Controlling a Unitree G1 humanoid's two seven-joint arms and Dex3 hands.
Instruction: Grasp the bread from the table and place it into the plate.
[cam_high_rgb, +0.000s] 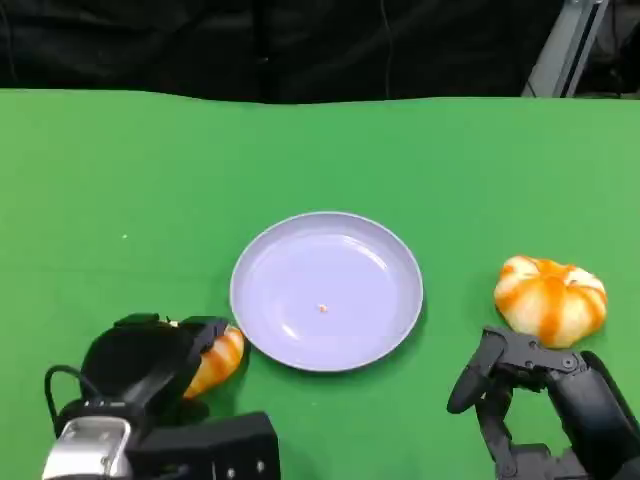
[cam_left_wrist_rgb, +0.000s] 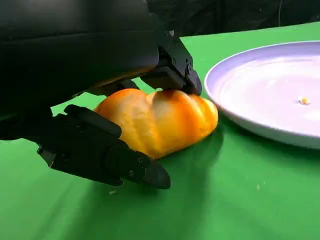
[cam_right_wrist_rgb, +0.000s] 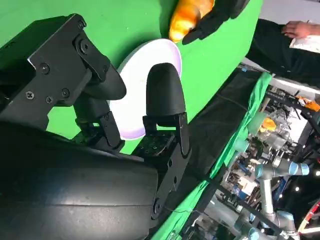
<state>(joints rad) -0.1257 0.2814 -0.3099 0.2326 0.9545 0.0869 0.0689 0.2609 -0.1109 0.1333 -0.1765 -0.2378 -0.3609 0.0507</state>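
Observation:
An orange-glazed bread loaf (cam_high_rgb: 222, 360) lies on the green table just left of the lavender plate (cam_high_rgb: 340, 265). My left hand (cam_high_rgb: 150, 362) covers its near end. In the left wrist view its fingers (cam_left_wrist_rgb: 172, 75) press on top of the bread (cam_left_wrist_rgb: 160, 120) while the thumb lies along its lower side, but the loaf is not yet gripped; it still rests on the cloth beside the plate (cam_left_wrist_rgb: 270, 95). My right hand (cam_high_rgb: 535, 395) hovers at the lower right with fingers apart and nothing in them. The right wrist view shows the plate (cam_right_wrist_rgb: 137, 82) and the bread (cam_right_wrist_rgb: 184, 19) beyond it.
A round orange-and-white bun (cam_high_rgb: 551, 298) sits right of the plate, just beyond my right hand. A small crumb (cam_high_rgb: 322, 308) lies in the plate. Black curtain lines the table's far edge. A person's hand (cam_right_wrist_rgb: 300, 27) and lab equipment show past the table.

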